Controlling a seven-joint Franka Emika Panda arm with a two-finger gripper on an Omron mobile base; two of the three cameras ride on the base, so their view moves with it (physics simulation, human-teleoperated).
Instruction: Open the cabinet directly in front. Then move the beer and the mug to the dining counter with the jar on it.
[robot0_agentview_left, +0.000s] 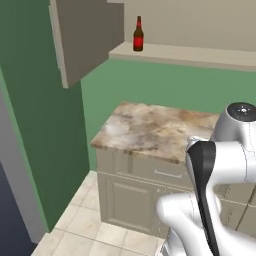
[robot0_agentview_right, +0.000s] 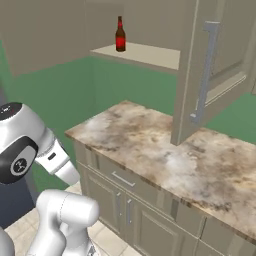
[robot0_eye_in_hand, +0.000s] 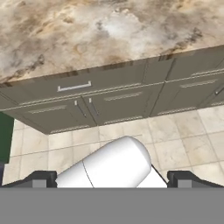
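Green-walled kitchen: cabinet (robot0_agentview_right: 210, 75) open, red-labelled brown beer (robot0_agentview_left: 138, 34) shelved.

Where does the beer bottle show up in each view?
Left base view: beer bottle at top centre, on the open cabinet's shelf.
Right base view: top, left of centre, same shelf.
Hand view: not in it.
Shared landmark: the marble worktop below the shelf.
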